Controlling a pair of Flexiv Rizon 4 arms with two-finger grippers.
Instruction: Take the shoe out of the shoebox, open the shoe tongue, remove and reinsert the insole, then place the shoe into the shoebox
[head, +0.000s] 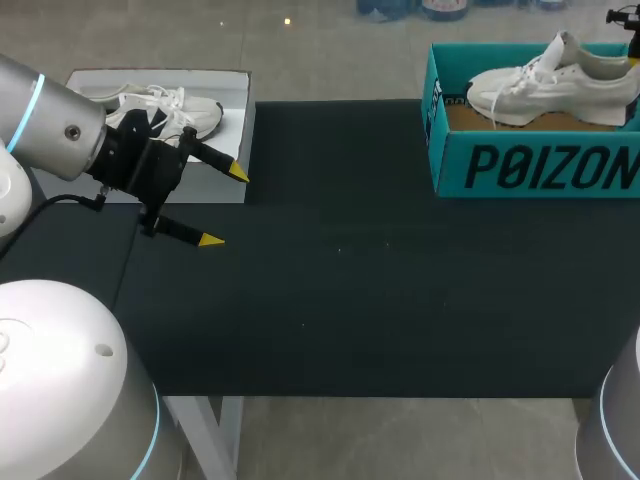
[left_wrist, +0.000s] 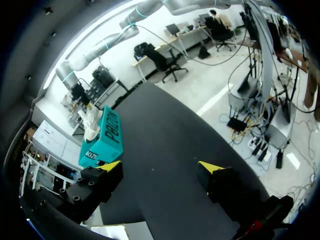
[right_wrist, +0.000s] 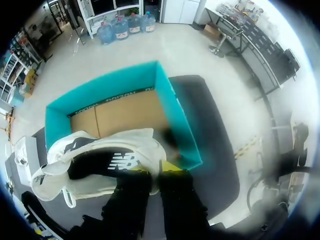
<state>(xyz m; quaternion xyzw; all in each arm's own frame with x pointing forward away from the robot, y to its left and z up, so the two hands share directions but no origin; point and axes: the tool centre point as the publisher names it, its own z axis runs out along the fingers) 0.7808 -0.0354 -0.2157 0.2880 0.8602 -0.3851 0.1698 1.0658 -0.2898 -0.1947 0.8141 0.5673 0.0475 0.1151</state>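
The teal shoebox (head: 530, 165) stands at the table's far right corner. A white shoe (head: 540, 85) with loose laces hangs over its open top, toe pointing left and heel at the right. My right gripper (right_wrist: 161, 169) is shut on the shoe (right_wrist: 100, 165) at its heel collar; only a black bit of the gripper (head: 628, 18) shows in the head view. Ahead of those fingers lies the box's brown floor (right_wrist: 125, 112). My left gripper (head: 224, 206) hangs open and empty over the table's left side, far from the box (left_wrist: 102, 137).
A white tray (head: 238, 140) at the far left holds a second white shoe (head: 165, 110), just behind my left gripper. The black table top (head: 380, 290) stretches between tray and box.
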